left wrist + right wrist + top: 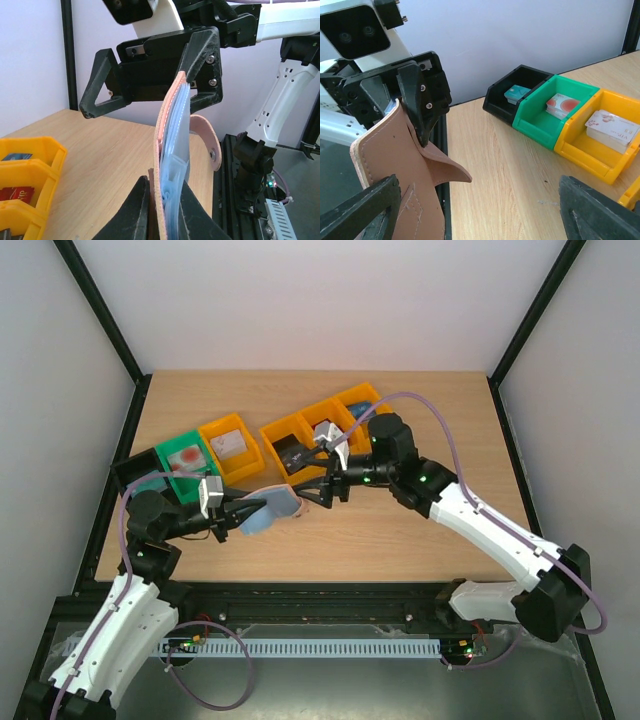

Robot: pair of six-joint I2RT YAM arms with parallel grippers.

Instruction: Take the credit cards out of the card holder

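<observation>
The card holder [275, 505] is held off the worktop [400, 530] near its front middle, standing on edge between the pinching fingers of the left end effector [255, 510] on its left; its right edge reaches between the spread fingers of the right end effector [308, 495]. Behind-left on the worktop lies a row of three bins [222, 425], a card in each; a second row of three bins [283, 421] lies behind-right

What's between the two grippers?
The card holder: the left gripper is shut on its near end, and its far edge sits between the open fingers of the right gripper. Clearest in the left wrist view.
</observation>
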